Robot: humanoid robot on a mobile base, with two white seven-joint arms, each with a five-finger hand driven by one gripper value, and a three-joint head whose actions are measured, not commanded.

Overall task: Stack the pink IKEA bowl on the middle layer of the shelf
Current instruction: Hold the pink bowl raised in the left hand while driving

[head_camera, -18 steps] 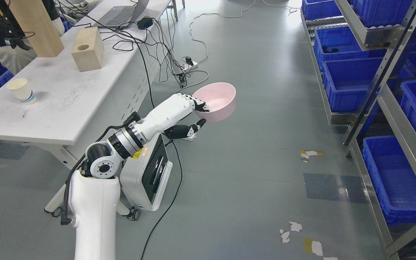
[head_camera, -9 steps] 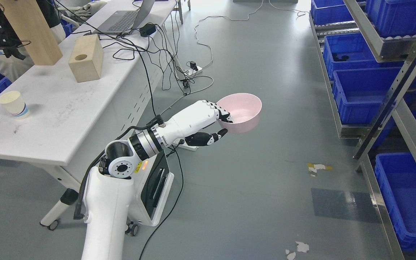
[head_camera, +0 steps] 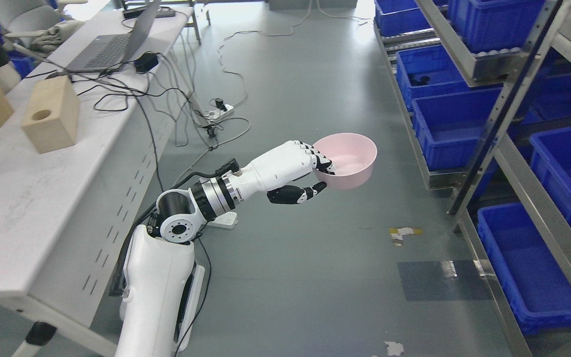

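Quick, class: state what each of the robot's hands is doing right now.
Left hand: closed on the rim of the pink bowl, held in the air over the floor.
Right hand: not in view.

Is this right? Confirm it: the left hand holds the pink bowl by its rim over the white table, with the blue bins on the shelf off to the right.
Not quite. The head view shows the left hand gripping the pink bowl by its rim over the grey floor, not over the white table. The blue bins on the shelf are off to the right, as you said.
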